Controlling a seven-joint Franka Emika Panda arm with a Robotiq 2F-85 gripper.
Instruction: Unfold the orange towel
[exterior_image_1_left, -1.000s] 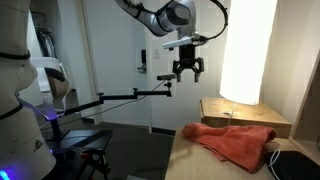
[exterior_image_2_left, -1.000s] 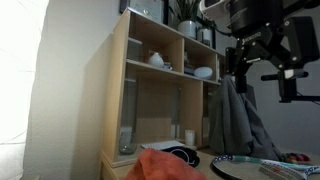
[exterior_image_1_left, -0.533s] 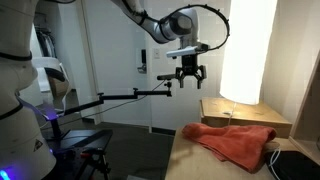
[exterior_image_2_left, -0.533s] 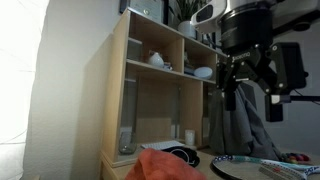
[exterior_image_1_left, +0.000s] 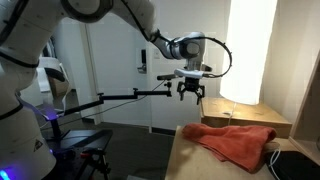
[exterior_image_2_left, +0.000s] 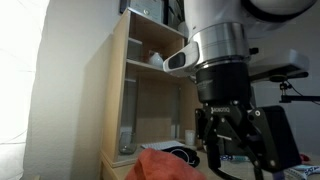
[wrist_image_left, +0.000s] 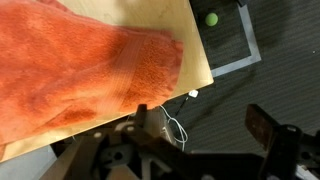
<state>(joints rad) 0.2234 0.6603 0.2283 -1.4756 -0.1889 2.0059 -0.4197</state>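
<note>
Gripper is hanging in the air with its fingers spread wide apart, holding nothing and touching nothing. Below it, the orange towel is lying rumpled on the wooden table.

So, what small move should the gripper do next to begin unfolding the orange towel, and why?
Probably lower it toward the towel's near edge, jaws open. The gripper hangs open and empty in the air, higher than the orange towel and off to its side. The towel lies rumpled on the table, and the wrist view shows its edge below, untouched.
</note>
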